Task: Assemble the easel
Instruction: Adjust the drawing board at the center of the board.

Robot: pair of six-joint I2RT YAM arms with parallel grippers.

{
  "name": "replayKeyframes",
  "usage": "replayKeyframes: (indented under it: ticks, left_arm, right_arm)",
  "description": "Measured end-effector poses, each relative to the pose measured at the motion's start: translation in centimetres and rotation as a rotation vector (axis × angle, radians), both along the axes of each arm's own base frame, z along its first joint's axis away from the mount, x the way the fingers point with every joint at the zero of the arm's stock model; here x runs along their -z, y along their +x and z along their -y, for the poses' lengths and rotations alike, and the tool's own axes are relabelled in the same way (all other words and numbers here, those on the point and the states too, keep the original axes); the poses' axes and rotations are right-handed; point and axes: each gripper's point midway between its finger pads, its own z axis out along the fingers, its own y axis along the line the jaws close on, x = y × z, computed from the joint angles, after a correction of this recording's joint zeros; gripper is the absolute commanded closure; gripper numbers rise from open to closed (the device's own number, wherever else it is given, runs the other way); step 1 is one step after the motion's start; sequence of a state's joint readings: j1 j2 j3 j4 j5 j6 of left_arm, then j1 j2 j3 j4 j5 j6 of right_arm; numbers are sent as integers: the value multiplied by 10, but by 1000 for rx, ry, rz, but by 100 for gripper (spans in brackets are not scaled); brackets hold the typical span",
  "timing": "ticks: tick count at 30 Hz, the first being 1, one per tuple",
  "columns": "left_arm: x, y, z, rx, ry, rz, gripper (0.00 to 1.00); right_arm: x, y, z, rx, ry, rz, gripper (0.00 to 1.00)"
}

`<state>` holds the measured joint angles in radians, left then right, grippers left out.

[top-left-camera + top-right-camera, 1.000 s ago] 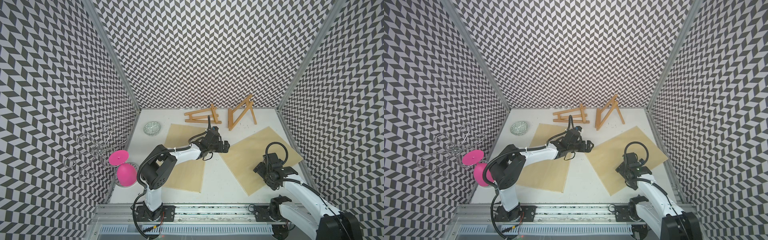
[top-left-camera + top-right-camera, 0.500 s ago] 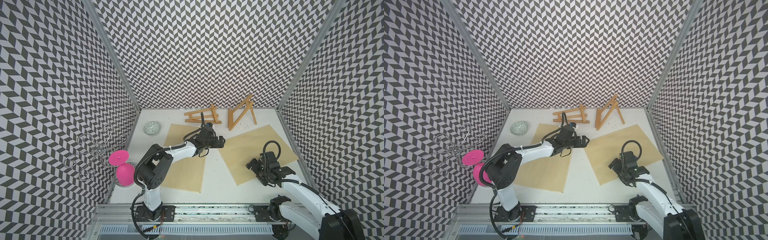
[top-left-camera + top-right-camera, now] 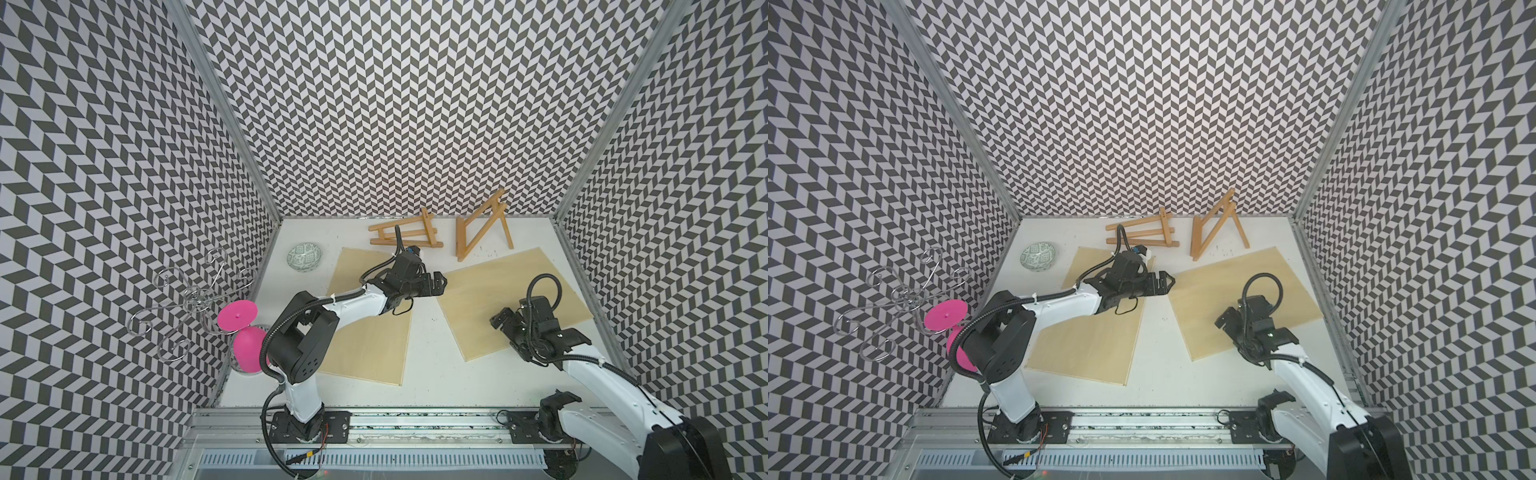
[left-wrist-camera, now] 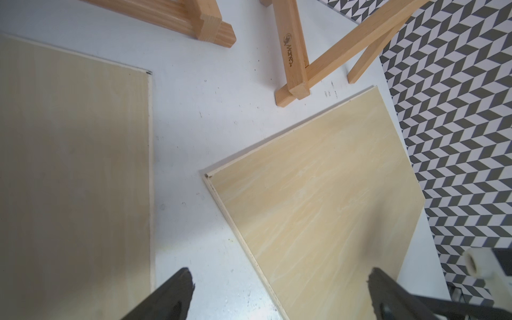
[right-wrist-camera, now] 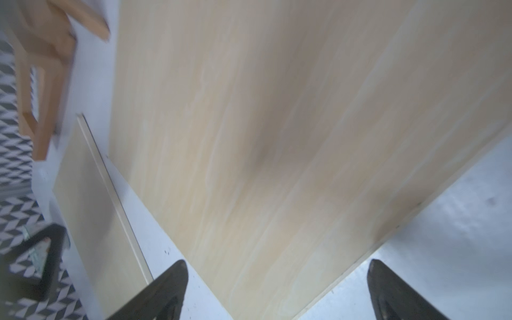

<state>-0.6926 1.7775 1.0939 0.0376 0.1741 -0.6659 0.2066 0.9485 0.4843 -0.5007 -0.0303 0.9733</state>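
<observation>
We have both arms out over the surface (image 3: 428, 332), nothing held, easels at its far edge.
The left board (image 3: 365, 340) and right board (image 3: 498, 291) lie flat and apart; behind them the folded easel (image 3: 405, 232) lies on its side and the standing easel (image 3: 478, 226) is propped open near the back wall. Our left gripper (image 3: 438, 281) hovers with jaws spread wide by the right board's corner; the right gripper (image 3: 505, 322) is likewise spread and empty over that board. We judge the risk is a jaw catching the board's thin edge and shoving it into the standing easel, toppling it.
</observation>
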Motion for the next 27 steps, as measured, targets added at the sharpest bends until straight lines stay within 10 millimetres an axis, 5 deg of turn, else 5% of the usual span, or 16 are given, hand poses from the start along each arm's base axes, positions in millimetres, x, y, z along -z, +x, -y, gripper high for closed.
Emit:
replayKeyframes:
  ticks: [8,21,27]
  left_arm:
    - [0,-37,0,36,-39,-52,0]
    - [10,-74,14,85,-95,-118,0]
    - [7,-74,22,93,-116,-103,0]
  right_arm:
    - [-46,62,77,94,-198,145,1]
    - [-39,179,160,131,-247,176,1]
    - [-11,222,193,160,-225,141,1]
